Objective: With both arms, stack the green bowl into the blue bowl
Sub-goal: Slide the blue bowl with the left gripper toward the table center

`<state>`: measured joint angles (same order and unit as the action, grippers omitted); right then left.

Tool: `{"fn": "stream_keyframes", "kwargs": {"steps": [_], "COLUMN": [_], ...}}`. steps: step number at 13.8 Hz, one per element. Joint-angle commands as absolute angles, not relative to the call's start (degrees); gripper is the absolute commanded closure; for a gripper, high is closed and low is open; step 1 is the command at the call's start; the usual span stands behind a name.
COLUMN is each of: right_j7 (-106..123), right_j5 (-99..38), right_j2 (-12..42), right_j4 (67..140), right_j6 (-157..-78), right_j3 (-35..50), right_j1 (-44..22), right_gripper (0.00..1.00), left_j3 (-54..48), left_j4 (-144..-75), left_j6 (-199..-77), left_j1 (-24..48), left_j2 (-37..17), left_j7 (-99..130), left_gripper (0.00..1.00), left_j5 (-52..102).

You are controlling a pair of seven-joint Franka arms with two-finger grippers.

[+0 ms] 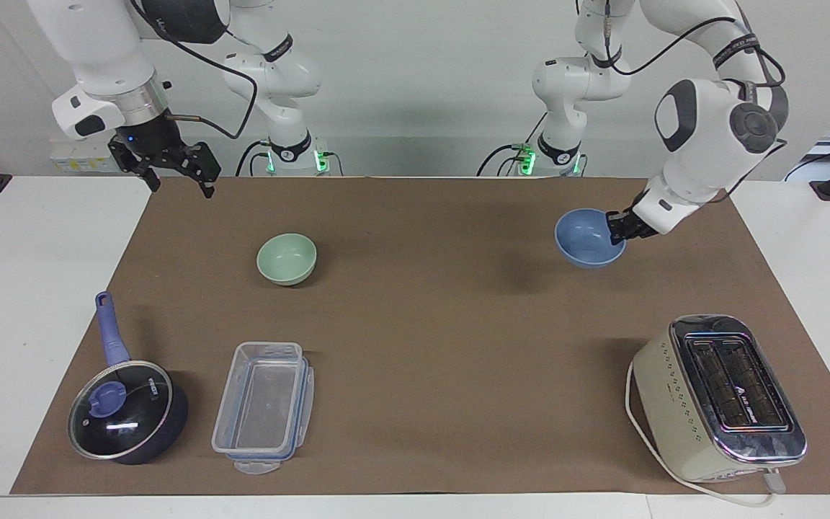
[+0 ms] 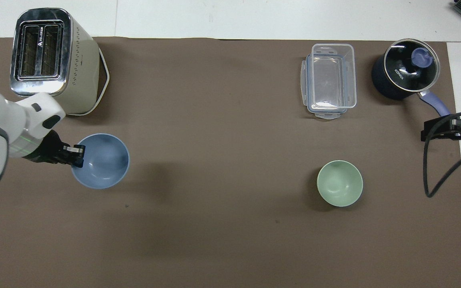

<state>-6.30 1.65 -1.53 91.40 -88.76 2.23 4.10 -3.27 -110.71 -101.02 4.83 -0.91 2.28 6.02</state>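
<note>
Your blue bowl (image 1: 588,238) is off the mat, carried upright in the air: the left gripper (image 1: 617,229) is clenched on its rim on the side toward the left arm's end of the table, and the bowl's shadow falls on the brown mat (image 1: 444,339) below it. Taking the green bowl (image 1: 287,259) as your landmark, the blue bowl hangs well apart from it, toward the left arm's end of the table.

The green bowl itself sits on the mat, upright and untouched. The right gripper (image 1: 181,175) hangs in the air with its jaws released and nothing in them, over the mat, a little farther from the robots than the green bowl and toward the right arm's end; that arm is waiting.

So you are early in the job, as I judge it: one bowl is picked up, nothing is stacked. Still to come are setting the blue bowl down, picking up the green one, and dropping it inside.

Around the green bowl: the clear plastic container (image 1: 264,407) lies farther from the robots than it, and the dark blue lidded saucepan (image 1: 127,411) sits beside that container, toward the right arm's end. The cream toaster (image 1: 717,400) stands well apart, at the left arm's end. None of these lies between the two bowls, so the mat there looks free for the stacking.
</note>
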Motion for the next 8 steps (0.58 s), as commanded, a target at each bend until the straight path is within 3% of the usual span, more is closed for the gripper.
{"fn": "stream_keyframes", "kwargs": {"steps": [1, 8], "right_j7": [-7.1, -6.9], "right_j5": [1.8, 1.8], "right_j2": [-2.6, -2.6], "right_j4": [92.8, 92.8], "right_j6": [-90.0, -89.8], "right_j3": [2.5, 2.5], "right_j1": [4.5, 4.5], "right_gripper": [0.0, 0.0], "left_j3": [-2.3, -2.3], "left_j4": [-115.8, -127.7], "left_j6": [-106.4, -122.7], "left_j1": [10.7, 25.3], "left_j2": [0.8, 0.8], "left_j7": [6.9, 13.2], "left_gripper": [1.0, 1.0], "left_j5": [7.0, 13.8]}}
